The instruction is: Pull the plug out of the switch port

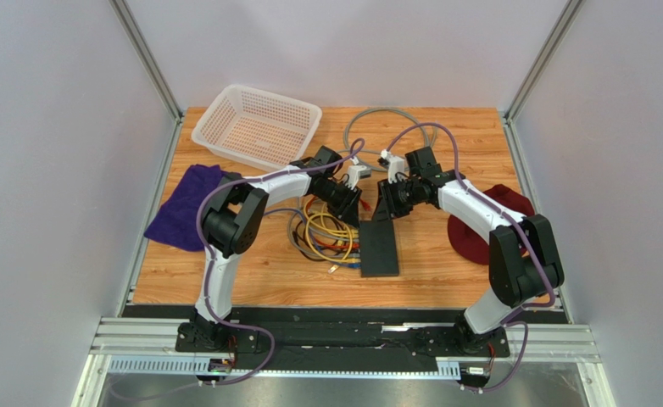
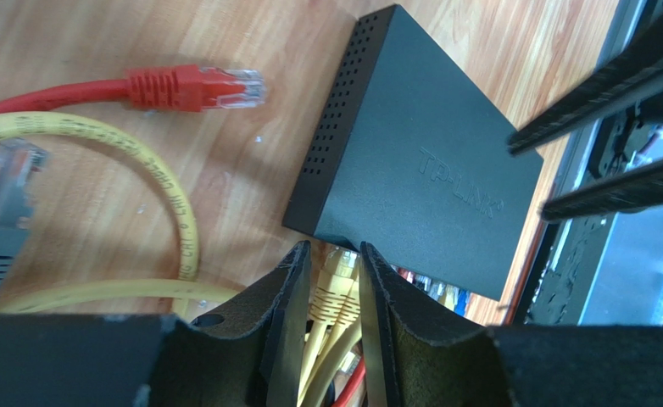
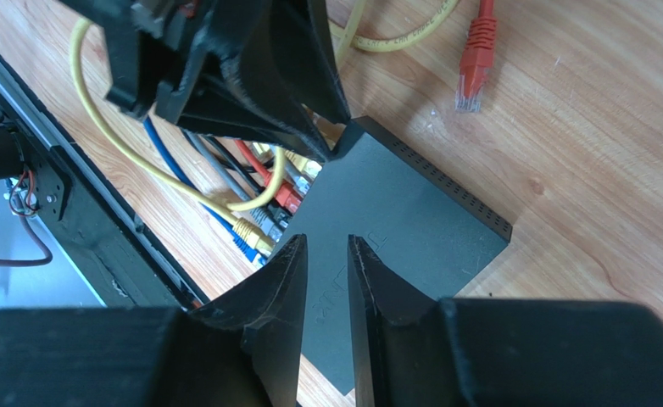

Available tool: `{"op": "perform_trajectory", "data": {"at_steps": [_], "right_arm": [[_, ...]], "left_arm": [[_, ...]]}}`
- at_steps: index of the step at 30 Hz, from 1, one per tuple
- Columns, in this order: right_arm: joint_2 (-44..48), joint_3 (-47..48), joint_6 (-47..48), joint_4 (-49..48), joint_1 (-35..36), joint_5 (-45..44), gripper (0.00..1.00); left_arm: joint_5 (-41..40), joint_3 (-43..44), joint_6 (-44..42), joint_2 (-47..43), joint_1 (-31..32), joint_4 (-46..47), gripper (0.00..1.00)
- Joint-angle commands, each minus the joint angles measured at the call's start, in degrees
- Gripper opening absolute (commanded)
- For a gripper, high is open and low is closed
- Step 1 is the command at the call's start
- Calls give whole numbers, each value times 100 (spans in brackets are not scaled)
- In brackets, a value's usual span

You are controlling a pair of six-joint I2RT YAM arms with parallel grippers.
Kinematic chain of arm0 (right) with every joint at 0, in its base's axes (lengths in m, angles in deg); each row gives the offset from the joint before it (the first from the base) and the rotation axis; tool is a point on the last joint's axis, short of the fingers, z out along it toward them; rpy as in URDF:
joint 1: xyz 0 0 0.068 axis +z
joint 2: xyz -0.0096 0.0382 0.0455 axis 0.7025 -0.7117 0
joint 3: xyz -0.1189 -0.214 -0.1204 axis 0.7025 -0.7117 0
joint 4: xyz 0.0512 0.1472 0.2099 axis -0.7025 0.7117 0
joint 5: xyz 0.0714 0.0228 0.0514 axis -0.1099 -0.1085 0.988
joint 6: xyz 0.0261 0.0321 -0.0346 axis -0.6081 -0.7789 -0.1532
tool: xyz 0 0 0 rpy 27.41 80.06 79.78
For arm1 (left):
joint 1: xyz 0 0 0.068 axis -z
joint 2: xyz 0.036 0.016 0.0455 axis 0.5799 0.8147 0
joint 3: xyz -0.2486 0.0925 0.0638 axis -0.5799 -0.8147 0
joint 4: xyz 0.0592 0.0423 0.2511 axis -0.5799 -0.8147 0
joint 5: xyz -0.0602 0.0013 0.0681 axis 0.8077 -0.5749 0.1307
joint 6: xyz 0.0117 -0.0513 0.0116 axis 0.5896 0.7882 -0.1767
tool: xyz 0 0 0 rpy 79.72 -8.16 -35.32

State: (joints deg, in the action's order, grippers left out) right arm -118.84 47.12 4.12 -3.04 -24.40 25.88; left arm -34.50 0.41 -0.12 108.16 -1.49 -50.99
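Observation:
The switch (image 1: 379, 250) is a flat black box lying in the middle of the table, also in the left wrist view (image 2: 420, 161) and the right wrist view (image 3: 394, 212). Several coloured plugs sit in the sockets along its left edge. My left gripper (image 2: 335, 248) is at that edge, and its fingers press on both sides of a yellow plug (image 2: 337, 284) that reaches into the switch. A second yellow boot lies tight against it. My right gripper (image 3: 326, 240) hangs just over the switch's top, jaws a narrow gap apart with nothing between them.
A tangle of yellow, blue, red and grey cables (image 1: 326, 233) lies left of the switch. A loose red plug (image 2: 195, 87) rests on the wood. A white mesh basket (image 1: 259, 127) stands at the back left, with a purple cloth (image 1: 182, 216) at the left and a dark red cloth (image 1: 479, 225) at the right.

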Motion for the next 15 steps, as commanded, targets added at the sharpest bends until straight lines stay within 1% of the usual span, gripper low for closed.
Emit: {"op": "perform_trajectory", "data": {"at_steps": [1, 5, 6, 7, 8, 15], "right_arm": [[-50, -181, 136, -260, 51, 188, 27], [-84, -304, 548, -163, 113, 196, 27], [-67, -382, 584, -198, 122, 205, 29], [-41, -514, 585, -242, 139, 179, 33], [11, -576, 585, -259, 139, 153, 34], [-5, -656, 646, -304, 174, 249, 39]], "left_arm": [[29, -61, -423, -446, 23, -308, 36], [12, -149, -502, -473, 23, -370, 37], [21, -123, -563, -464, 23, -413, 39], [38, -71, -599, -403, 15, -483, 40], [56, -27, -634, -367, 23, -667, 40], [416, 219, -757, -78, 23, -888, 42]]}}
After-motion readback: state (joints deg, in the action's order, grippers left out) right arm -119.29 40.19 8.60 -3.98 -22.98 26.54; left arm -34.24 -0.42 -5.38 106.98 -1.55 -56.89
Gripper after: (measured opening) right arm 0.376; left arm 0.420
